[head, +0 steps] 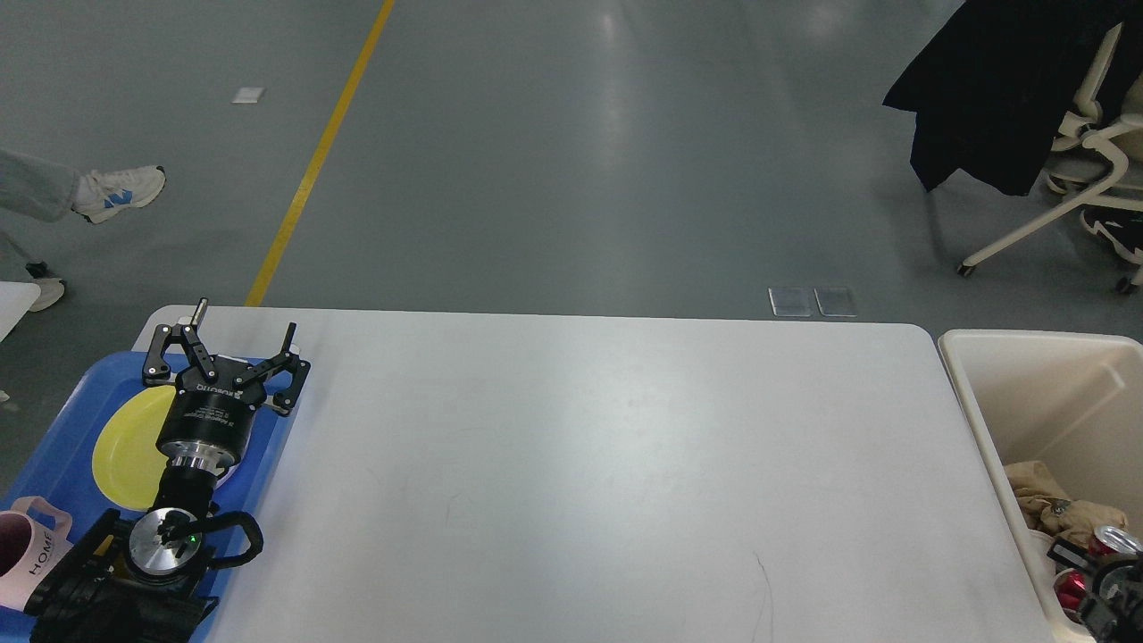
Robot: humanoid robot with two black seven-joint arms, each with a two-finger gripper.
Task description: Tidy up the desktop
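The white tabletop (580,464) fills the middle of the view, its far edge and both far rounded corners showing, its near edge cut off. At its left edge a blue tray (89,393) carries a yellow plate (125,446) and a pink mug (27,554), partly cropped. The left gripper (243,338) hangs above the tray's far end, fingers spread, holding nothing. Off the right edge stands a cream bin (1027,393); the right gripper (1103,589) inside it is partly cropped.

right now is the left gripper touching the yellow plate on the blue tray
No. In the head view the open left gripper overlaps the yellow plate on the blue tray, but it is above the plate, though from above the size of the height gap between them is hidden.
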